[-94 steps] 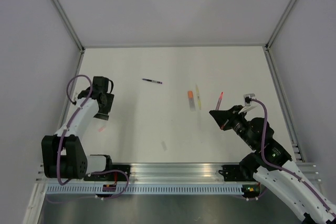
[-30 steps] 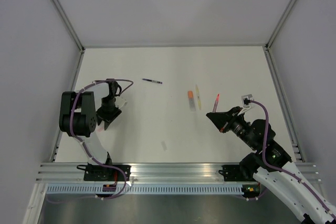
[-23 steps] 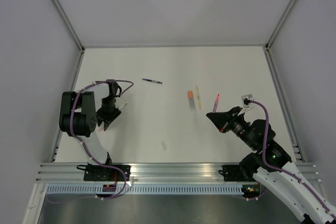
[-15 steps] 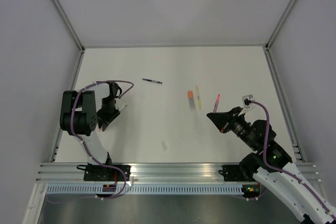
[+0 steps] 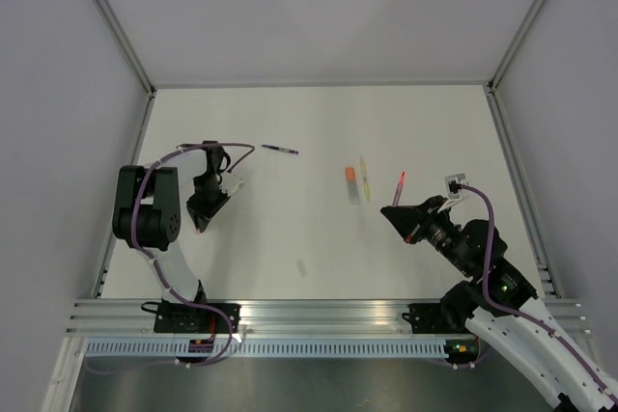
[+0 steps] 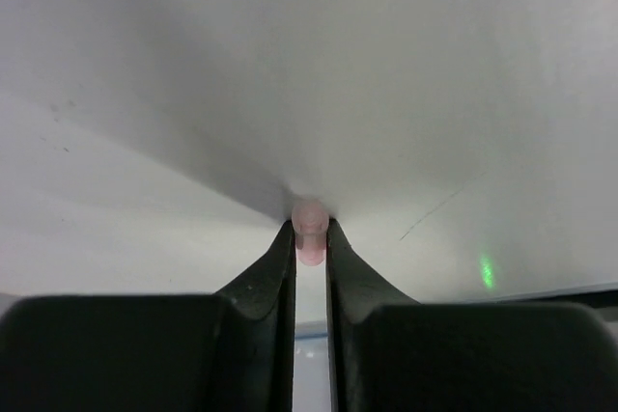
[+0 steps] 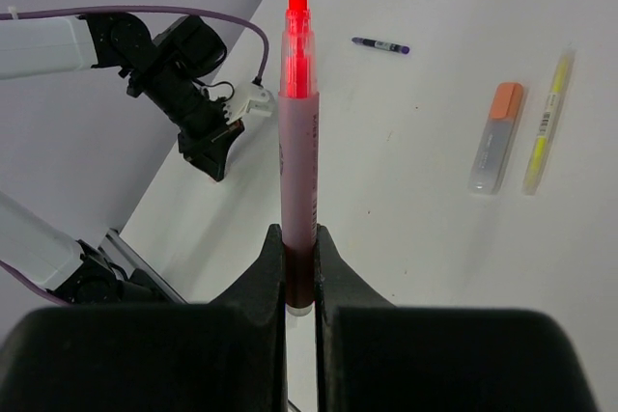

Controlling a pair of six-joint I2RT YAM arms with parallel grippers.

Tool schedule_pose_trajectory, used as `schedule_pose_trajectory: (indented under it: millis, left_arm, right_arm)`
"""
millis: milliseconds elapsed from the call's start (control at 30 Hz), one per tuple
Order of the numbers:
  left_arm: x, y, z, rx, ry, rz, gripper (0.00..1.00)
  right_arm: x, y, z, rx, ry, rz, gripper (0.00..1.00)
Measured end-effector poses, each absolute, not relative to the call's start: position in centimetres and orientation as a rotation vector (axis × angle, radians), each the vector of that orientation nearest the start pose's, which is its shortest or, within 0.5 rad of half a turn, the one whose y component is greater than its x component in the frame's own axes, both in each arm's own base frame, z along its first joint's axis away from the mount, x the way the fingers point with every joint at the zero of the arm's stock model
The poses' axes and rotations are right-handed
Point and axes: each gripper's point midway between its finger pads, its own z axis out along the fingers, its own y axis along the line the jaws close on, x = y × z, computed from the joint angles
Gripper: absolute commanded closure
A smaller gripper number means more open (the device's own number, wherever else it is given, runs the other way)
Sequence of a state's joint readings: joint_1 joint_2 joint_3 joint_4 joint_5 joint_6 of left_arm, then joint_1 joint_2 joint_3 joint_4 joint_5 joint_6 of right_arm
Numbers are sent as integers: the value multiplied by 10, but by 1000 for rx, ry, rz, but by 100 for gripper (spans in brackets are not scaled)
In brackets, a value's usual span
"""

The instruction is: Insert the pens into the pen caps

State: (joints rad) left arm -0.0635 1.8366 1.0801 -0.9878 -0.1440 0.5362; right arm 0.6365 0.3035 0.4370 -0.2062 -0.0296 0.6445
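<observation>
Red translucent pen (image 7: 297,103) pinched by right gripper (image 7: 298,235); left gripper (image 6: 310,232) clamps stubby pink cap (image 6: 310,213).

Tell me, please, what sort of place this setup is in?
Most likely a robotics lab test cell: a white table walled by plain grey panels on aluminium framing, with the left gripper pinching a pen cap and the right gripper holding a red pen.

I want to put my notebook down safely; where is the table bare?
Bare: the middle, between the left gripper and the orange-capped marker, and the far strip beyond the purple pen. Crowded: around marker, yellow pen and red pen in the right gripper.
</observation>
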Motion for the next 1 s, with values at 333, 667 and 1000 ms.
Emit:
schedule_pose_trajectory:
  millis: [333, 667, 1000]
  left_arm:
    - [293, -44, 47, 742, 2796, -251, 98]
    - [308, -162, 192, 462, 2057, -916, 98]
    - [225, -262, 274, 460, 1705, -1445, 98]
  right_arm:
    - [187, 187, 217, -142, 1803, 963, 100]
    - [173, 249, 191, -470, 1891, 1197, 100]
    - [151, 300, 204, -685, 1848, 1310, 100]
